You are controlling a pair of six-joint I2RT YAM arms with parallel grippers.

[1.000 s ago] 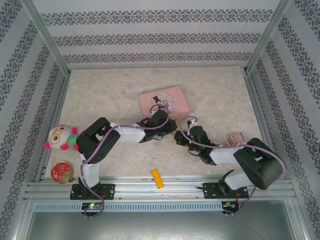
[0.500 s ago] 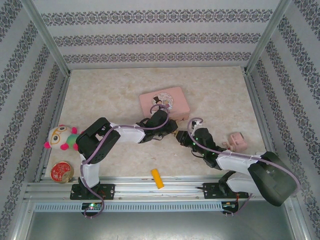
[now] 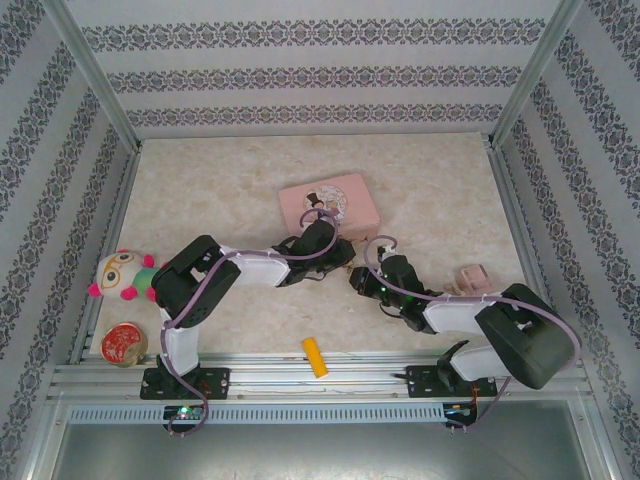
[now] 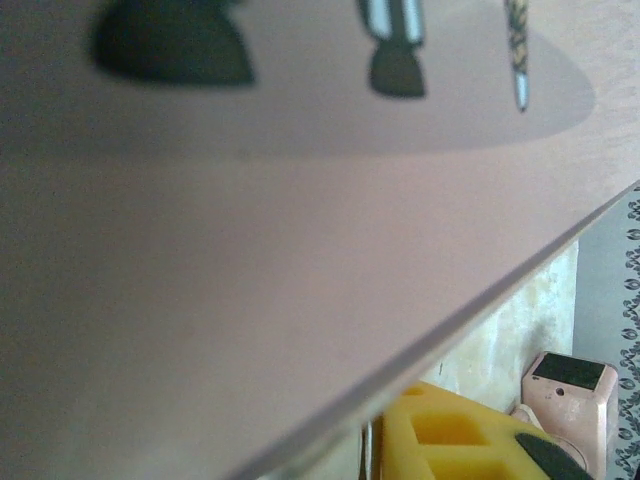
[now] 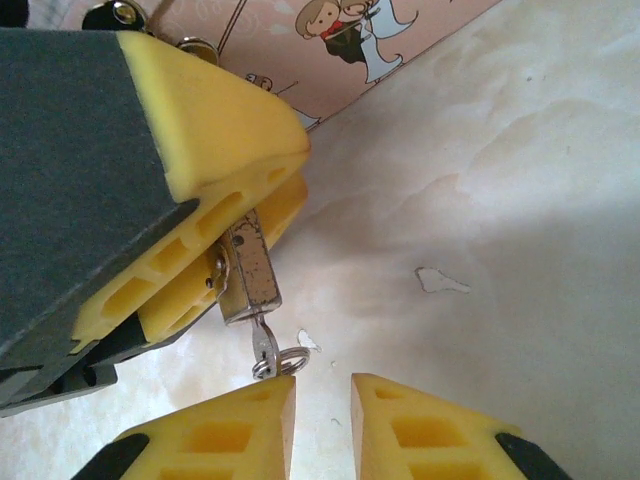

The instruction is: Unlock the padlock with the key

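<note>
The small brass padlock (image 5: 248, 268) hangs bottom-down, pinched between the yellow fingers (image 5: 220, 120) of my left gripper (image 5: 295, 170), which is shut on it. The tiny grey key (image 5: 263, 345) sticks out of the padlock's bottom and carries a small wire ring. My right gripper (image 5: 322, 405) sits just below, open by a narrow gap with nothing between its pads. The key's ring rests at the tip of its left finger. In the top view both grippers meet mid-table, left (image 3: 340, 263) and right (image 3: 360, 280). The shackle is hidden by the left fingers.
The pink illustrated tin (image 3: 328, 203) lies just behind the grippers, and its lid (image 4: 250, 250) sits very close to the left wrist camera. A small pink device (image 3: 472, 277) sits right, a yellow block (image 3: 315, 357) near the front rail, a plush toy (image 3: 122, 275) and a round red tin (image 3: 124, 343) left.
The right arm's elbow swung out to the right, then came back left, partly covering the pink device again. The right gripper stayed near the padlock. The left arm has not moved.
</note>
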